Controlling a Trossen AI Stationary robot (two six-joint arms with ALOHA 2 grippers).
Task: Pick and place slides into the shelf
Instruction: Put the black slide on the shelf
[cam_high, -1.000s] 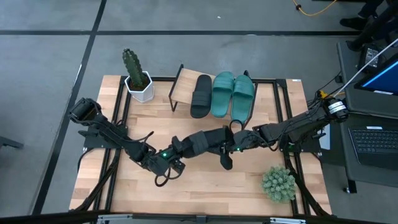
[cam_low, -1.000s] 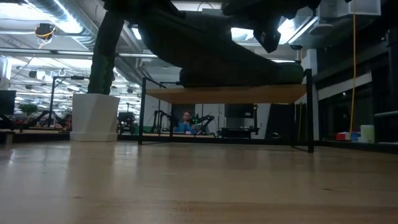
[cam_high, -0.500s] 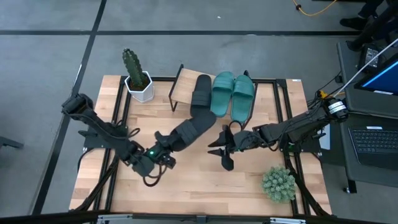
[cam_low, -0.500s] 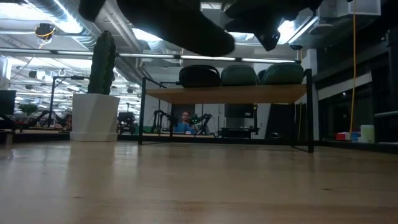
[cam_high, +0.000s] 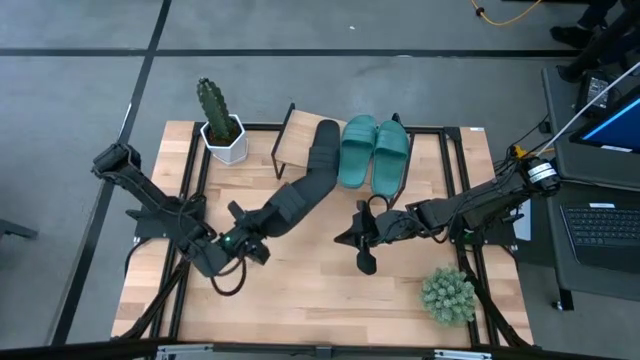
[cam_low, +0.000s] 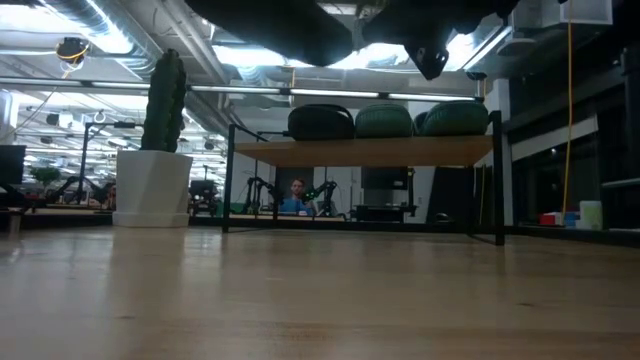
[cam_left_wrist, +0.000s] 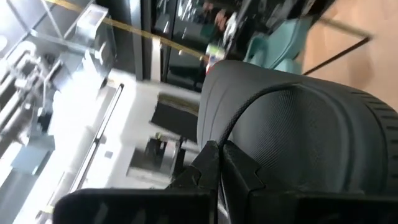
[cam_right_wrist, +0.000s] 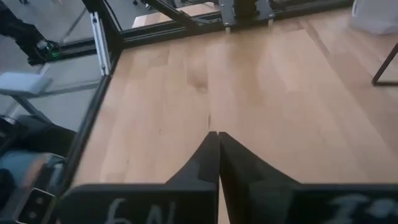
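Clamped on the toe end of a black slide (cam_high: 290, 203), the left gripper (cam_high: 243, 243) holds it off the table, heel angled up toward the shelf (cam_high: 290, 142); the wrist view shows the fingers pinched together against the slide's ribbed strap. Right gripper (cam_high: 352, 240) waits near mid-table over bare wood, its fingers pressed together and empty. Beyond them, the shelf at the table's far edge carries another black slide (cam_high: 324, 140) and two teal slides (cam_high: 360, 150) side by side, leaving a bare strip of board at its left end, next to the cactus pot (cam_high: 225, 140). The held slide's heel seems to overlap the parked black slide, though I cannot tell whether they touch. Pushing straight ahead could shove that slide off the slanted board or stack one on the other. A thin grip at the toe also lets the long slide swing or slip, and veering too far left risks the pot.
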